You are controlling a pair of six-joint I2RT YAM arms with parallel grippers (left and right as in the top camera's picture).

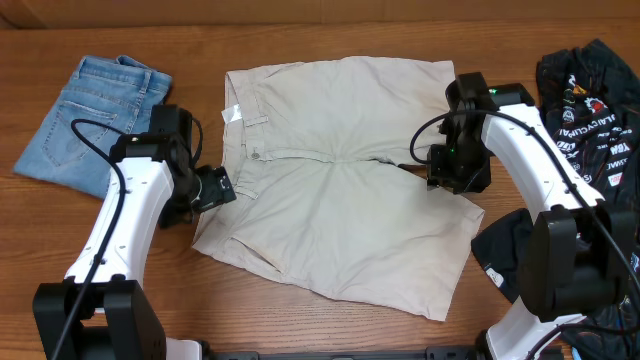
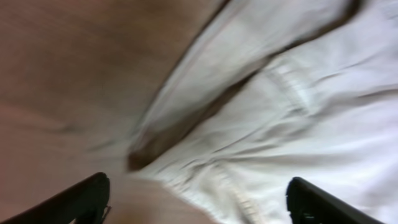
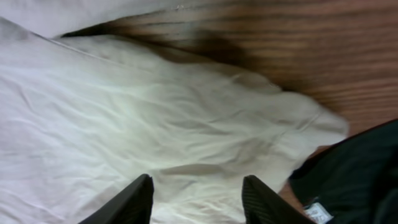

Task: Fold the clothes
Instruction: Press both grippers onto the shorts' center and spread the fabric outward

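Beige shorts (image 1: pixel 340 175) lie spread flat in the middle of the table, waistband to the left. My left gripper (image 1: pixel 215 188) is open at the shorts' left edge; the left wrist view shows the waistband (image 2: pixel 292 124) between its fingers (image 2: pixel 199 205). My right gripper (image 1: pixel 452 170) is open over the shorts' right edge, its fingers (image 3: pixel 198 202) above beige cloth (image 3: pixel 155 124). Light-blue denim shorts (image 1: pixel 90 120) lie folded at the far left. A black printed jersey (image 1: pixel 590 100) lies bunched at the far right.
More dark cloth (image 1: pixel 510 255) lies at the right front, also seen in the right wrist view (image 3: pixel 354 168). Bare wooden table (image 1: pixel 330 30) shows along the back and at the front left.
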